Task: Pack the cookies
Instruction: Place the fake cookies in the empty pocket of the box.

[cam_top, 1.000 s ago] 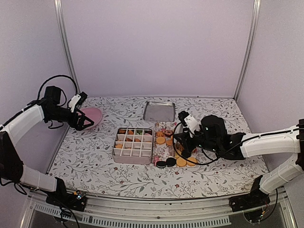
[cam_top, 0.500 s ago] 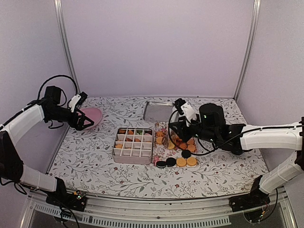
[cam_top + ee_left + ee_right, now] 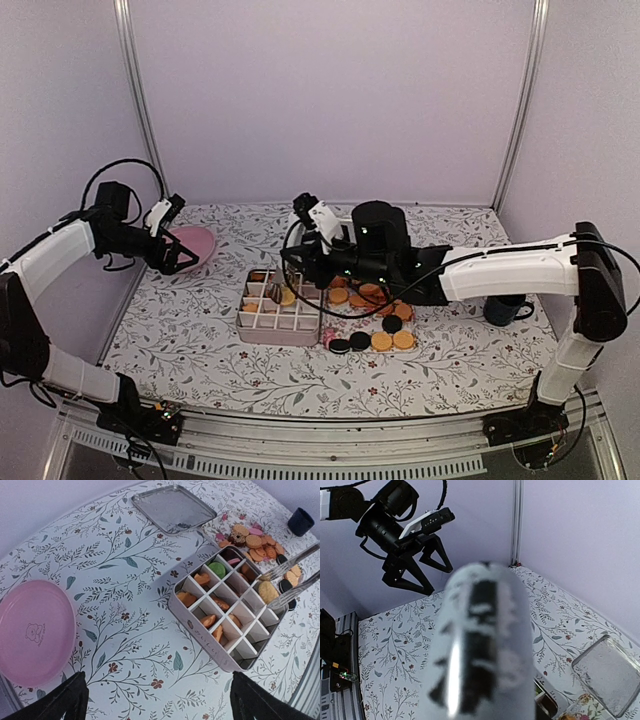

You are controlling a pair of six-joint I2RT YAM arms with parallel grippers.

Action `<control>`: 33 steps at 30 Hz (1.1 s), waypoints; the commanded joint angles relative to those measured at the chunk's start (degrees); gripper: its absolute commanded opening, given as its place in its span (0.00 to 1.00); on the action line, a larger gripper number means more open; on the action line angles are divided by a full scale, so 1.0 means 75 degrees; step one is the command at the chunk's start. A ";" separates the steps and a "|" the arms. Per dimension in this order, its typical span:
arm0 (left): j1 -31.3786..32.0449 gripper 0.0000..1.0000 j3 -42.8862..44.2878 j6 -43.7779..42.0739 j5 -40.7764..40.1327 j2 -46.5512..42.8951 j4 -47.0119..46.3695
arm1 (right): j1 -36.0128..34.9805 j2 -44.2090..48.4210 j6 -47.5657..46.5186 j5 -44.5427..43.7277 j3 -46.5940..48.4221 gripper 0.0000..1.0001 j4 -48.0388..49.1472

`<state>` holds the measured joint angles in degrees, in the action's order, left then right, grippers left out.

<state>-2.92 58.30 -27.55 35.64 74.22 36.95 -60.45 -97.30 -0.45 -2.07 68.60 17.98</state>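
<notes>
The cookies [image 3: 375, 300] lie in a loose pile right of a divided tin box [image 3: 280, 327], mostly golden with a few black and pink. The left wrist view shows the pile [image 3: 255, 545] and the box [image 3: 200, 635], with golden cookies [image 3: 187, 599] and a green one [image 3: 217, 569] in its cells. My right gripper [image 3: 308, 262] is shut on metal tongs [image 3: 295, 560], which pinch a golden cookie [image 3: 267, 591] above the box's right side. In the right wrist view the tongs [image 3: 485, 645] are a blur that hides the jaws. My left gripper [image 3: 160, 705] hangs open over bare cloth near the plate.
A pink plate [image 3: 192, 242] sits at the back left, behind my left gripper [image 3: 180, 255]. The tin's lid [image 3: 175, 510] lies behind the box. A dark cup [image 3: 503, 310] stands right of the cookie pile. Purple walls close in the table.
My right arm swung left from the cookie pile to above the box, carrying a golden cookie in the tongs. The left arm stayed put.
</notes>
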 commanded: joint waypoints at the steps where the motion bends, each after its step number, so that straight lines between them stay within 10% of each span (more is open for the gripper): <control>1: -0.0033 0.99 -0.0135 0.0046 0.0149 0.0155 -0.0185 | -0.0116 -0.0901 0.0367 0.0627 0.0931 0.11 0.0575; 16: -0.0033 0.99 -0.0145 -0.0140 0.0134 0.0471 -0.0411 | -0.0121 -0.2016 0.0349 0.0661 0.1684 0.12 0.0888; 25: -0.0043 0.99 -0.0155 -0.0252 0.0095 0.0580 -0.0456 | -0.0120 -0.1910 0.0296 0.0513 0.1473 0.38 0.0780; 33: -0.0056 0.99 -0.0168 -0.0229 0.0088 0.0527 -0.0450 | -0.0120 -0.1643 0.0179 0.0337 0.1348 0.41 0.0767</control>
<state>-2.92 57.43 -28.80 35.73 78.13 34.54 -61.17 -111.92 1.72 1.76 79.13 21.08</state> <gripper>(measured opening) 0.993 0.404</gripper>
